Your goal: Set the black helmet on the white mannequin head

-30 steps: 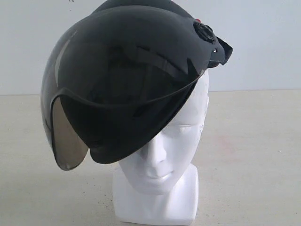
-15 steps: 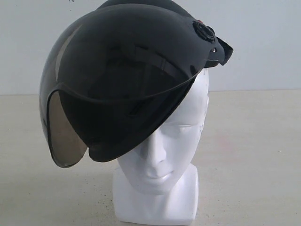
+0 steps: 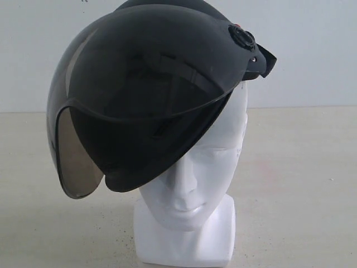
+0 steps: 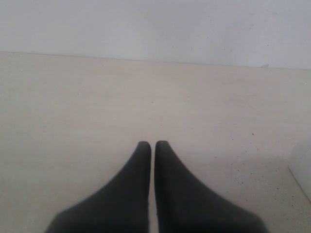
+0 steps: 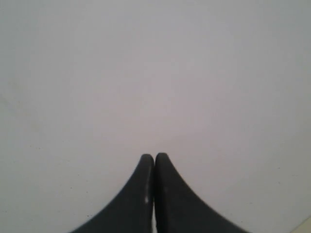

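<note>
Over the table (image 4: pixel 73 107), the left gripper (image 4: pixel 152 144) is clenched on nothing. The right gripper (image 5: pixel 154 156), likewise clenched and empty, faces a blank wall (image 5: pixel 146 73). Both arms are clear of the helmet (image 3: pixel 145 95), which has shifted slightly and come to rest. It sits askew on the head (image 3: pixel 195 184), probably placed, though lopsided.

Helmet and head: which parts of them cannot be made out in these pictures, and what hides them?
- Exterior view: forehead and crown of the head are hidden under the helmet.
- Exterior view: the helmet top is cut off by the upper edge; its straps are dim behind the visor.
- Left wrist view: a white object is cut by the edge, unidentifiable.
</note>
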